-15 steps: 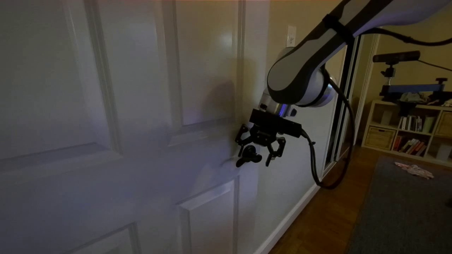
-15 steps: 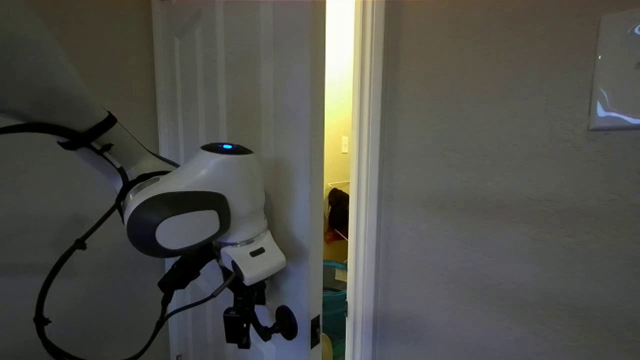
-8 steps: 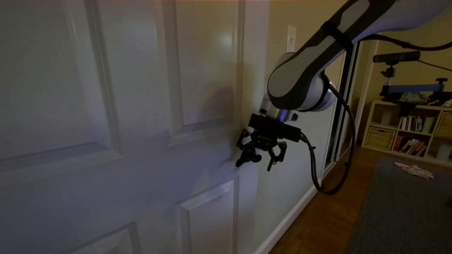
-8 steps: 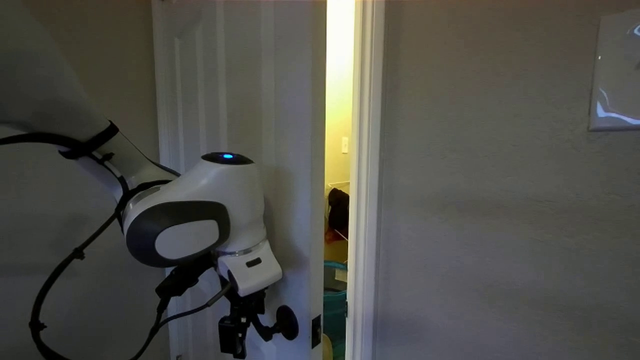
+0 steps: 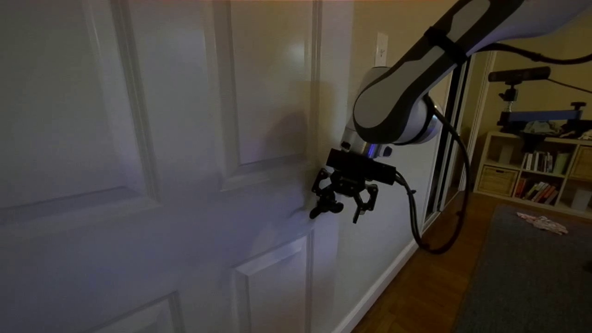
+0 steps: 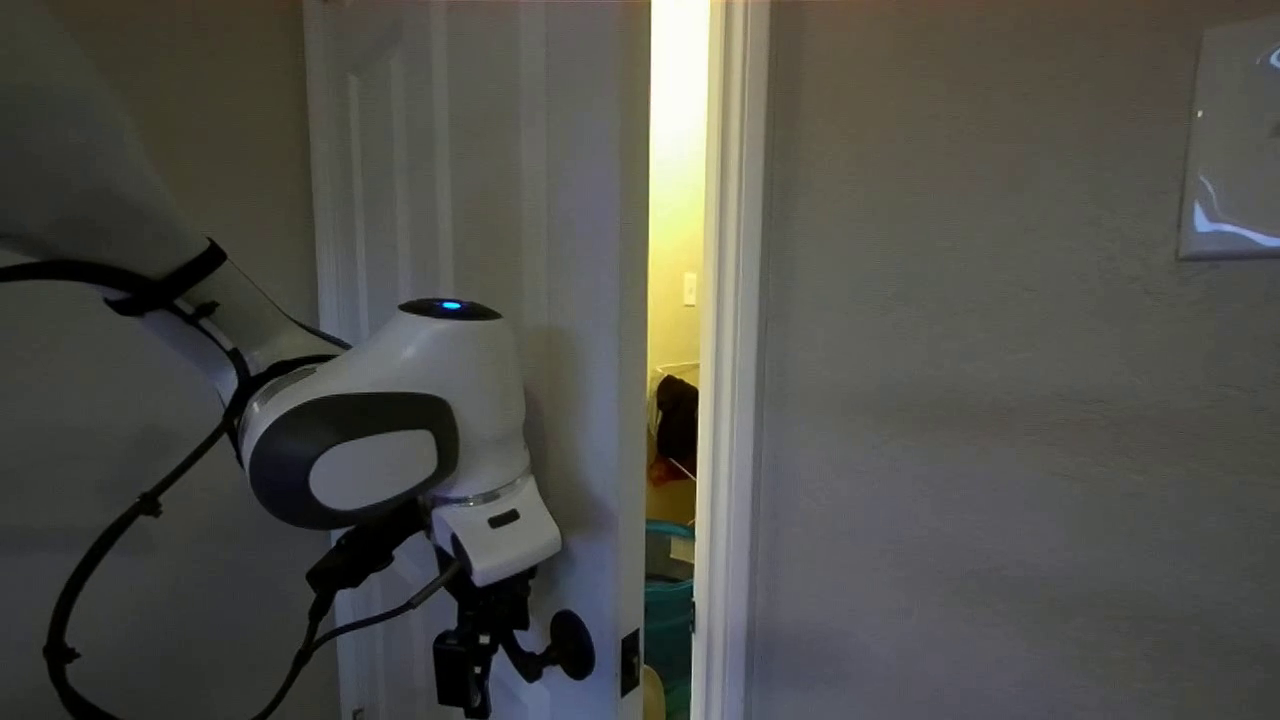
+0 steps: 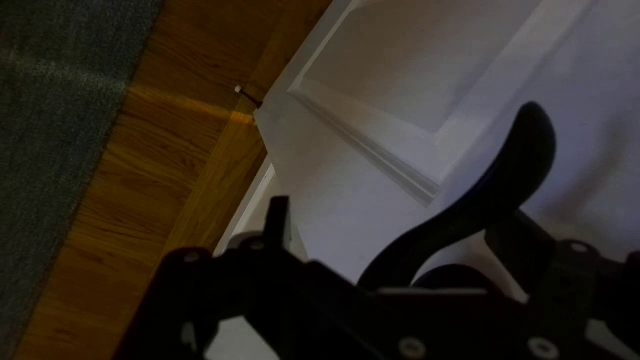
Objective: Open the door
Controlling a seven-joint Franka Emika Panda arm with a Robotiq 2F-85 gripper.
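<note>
The white panelled door (image 5: 185, 194) stands slightly ajar. In an exterior view the door (image 6: 590, 250) shows a narrow lit gap at its latch edge. Its black lever handle (image 5: 327, 205) also shows in the other views (image 6: 573, 645) (image 7: 465, 210). My gripper (image 5: 338, 214) is open and points down over the handle. In the wrist view the lever lies between the spread fingers of the gripper (image 7: 400, 220). One finger is right by the lever on the door side; whether they touch I cannot tell. In an exterior view the gripper (image 6: 475, 660) partly hides the lever.
The door frame (image 6: 735, 350) and a wall (image 6: 1000, 400) stand beside the gap. A teal bin (image 6: 668, 620) shows beyond it. A wall with a light switch (image 5: 381, 49) is behind the arm. A doorstop (image 7: 248, 96) sits low on the door, over the wood floor.
My gripper has come down over the lever, so the lever now sits higher between the fingers. In the last half second it moves only slightly. The door and the lever look unchanged.
</note>
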